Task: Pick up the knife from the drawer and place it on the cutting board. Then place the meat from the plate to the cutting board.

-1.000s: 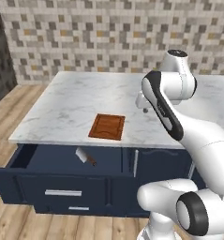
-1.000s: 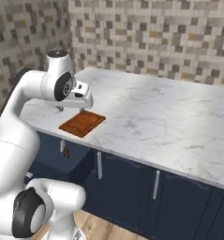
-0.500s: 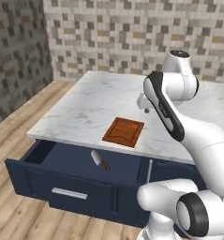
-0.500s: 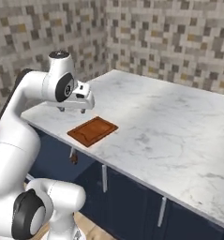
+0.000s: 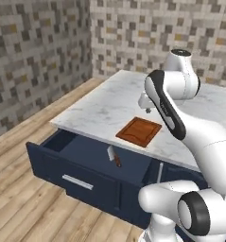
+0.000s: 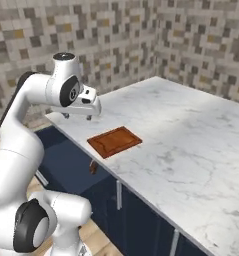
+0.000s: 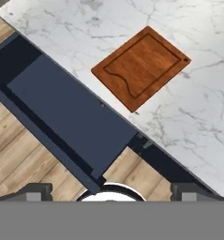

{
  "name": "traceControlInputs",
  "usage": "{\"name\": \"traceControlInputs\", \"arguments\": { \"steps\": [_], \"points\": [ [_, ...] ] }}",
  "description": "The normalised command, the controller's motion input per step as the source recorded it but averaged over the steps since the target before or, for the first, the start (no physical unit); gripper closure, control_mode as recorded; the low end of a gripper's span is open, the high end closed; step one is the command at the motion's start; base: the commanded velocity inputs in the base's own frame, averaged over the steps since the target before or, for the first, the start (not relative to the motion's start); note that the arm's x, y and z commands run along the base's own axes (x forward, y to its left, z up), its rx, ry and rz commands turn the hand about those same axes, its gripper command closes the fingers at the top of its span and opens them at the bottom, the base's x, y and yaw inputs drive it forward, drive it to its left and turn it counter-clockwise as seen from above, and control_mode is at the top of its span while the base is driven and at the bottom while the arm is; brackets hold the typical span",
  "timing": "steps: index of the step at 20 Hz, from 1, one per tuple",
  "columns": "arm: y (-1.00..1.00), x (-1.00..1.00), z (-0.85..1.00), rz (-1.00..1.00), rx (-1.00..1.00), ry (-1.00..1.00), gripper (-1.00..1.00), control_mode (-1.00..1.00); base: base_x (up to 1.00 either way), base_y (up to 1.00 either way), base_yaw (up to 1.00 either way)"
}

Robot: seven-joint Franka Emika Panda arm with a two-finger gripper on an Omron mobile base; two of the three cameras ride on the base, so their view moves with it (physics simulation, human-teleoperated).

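Partly hidden: knife (image 5: 114, 156) handle below counter (image 6: 191, 145) edge.

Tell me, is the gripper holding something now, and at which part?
Nothing is held. The gripper hangs open above the counter, near the cutting board, and the knife lies in the open drawer.

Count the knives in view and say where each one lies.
1. The knife lies in the open drawer, below the counter edge near the cutting board. Others may be hidden.

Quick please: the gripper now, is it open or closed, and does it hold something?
Gripper: open, holding nothing, above the counter near the cutting board.
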Motion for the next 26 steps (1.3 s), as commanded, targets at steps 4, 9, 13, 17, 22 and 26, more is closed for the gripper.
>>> {"name": "traceControlInputs", "arguments": {
  "steps": [4, 9, 13, 17, 22, 26],
  "points": [
    [0.0, 0.0, 0.0, 0.0, 0.0, 0.0, -1.0, 1.0, -0.16, -0.37, 0.41],
    [0.0, 0.0, 0.0, 0.0, 0.0, 0.0, -1.0, 1.0, -0.1, -0.54, 0.42],
    [0.0, 0.0, 0.0, 0.0, 0.0, 0.0, -1.0, 1.0, -0.18, -0.61, 0.43],
    [0.0, 0.0, 0.0, 0.0, 0.0, 0.0, -1.0, 1.0, -0.07, -0.57, 0.41],
    [0.0, 0.0, 0.0, 0.0, 0.0, 0.0, -1.0, 1.0, 0.11, -0.43, 0.32],
    [0.0, 0.0, 0.0, 0.0, 0.0, 0.0, -1.0, 1.0, 0.18, -0.57, 0.26]
  ]
}}
